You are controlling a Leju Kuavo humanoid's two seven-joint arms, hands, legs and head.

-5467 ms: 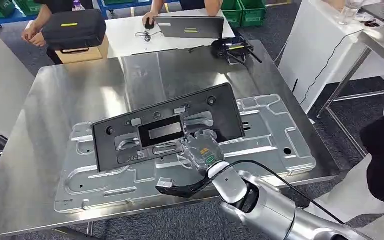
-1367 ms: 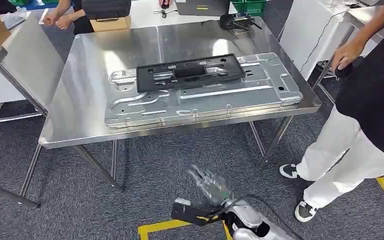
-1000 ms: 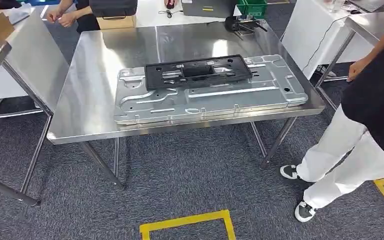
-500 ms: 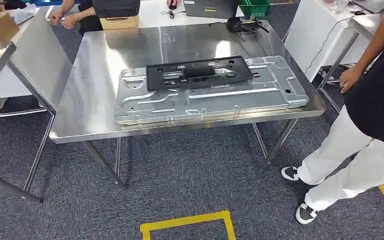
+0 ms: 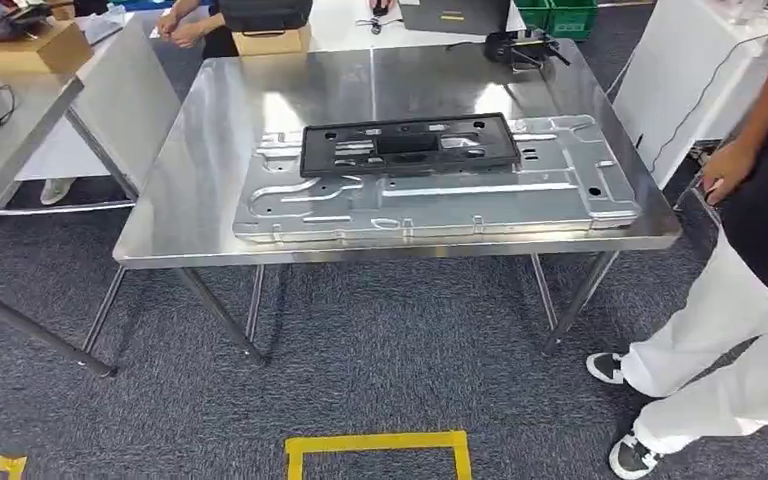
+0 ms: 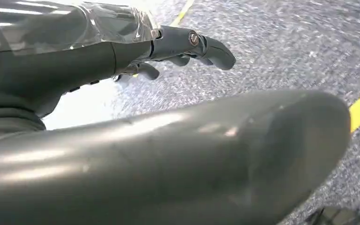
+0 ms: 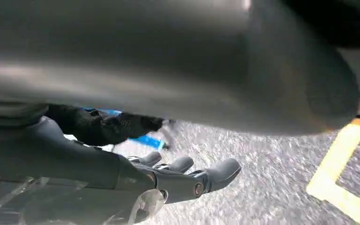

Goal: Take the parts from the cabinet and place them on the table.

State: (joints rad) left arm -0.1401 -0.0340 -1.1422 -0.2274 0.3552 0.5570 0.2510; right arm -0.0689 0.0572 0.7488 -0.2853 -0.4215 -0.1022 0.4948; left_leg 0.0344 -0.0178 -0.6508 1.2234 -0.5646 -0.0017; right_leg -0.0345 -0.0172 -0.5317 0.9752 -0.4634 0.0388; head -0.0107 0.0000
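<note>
Two parts already lie on the stainless steel tabletop (image 5: pixel 210 120): a large silver stamped sheet-metal panel (image 5: pixel 440 195) flat along its near edge, and a black rectangular plastic frame with cut-outs (image 5: pixel 410 145) resting on the panel's far half. The robot stands back from them on grey carpet, with yellow floor tape (image 5: pixel 375 445) just ahead. The step in hand looks like a turn away to the cabinet for another part. Going left to right: the left robot hand (image 6: pixel 168 47) hangs over the carpet with fingers straight and apart, holding nothing; the right robot hand (image 7: pixel 178 180) is likewise spread and empty above the floor. To do this well, I would keep both arms low and close to the body while turning, since a person in white trousers and a dark top (image 5: pixel 730 300) stands near the tabletop's right corner. The panel looks thin, ribbed and glossy; the frame matte and stiff. Any further part should go on the bare steel left of the panel, not stacked.
</note>
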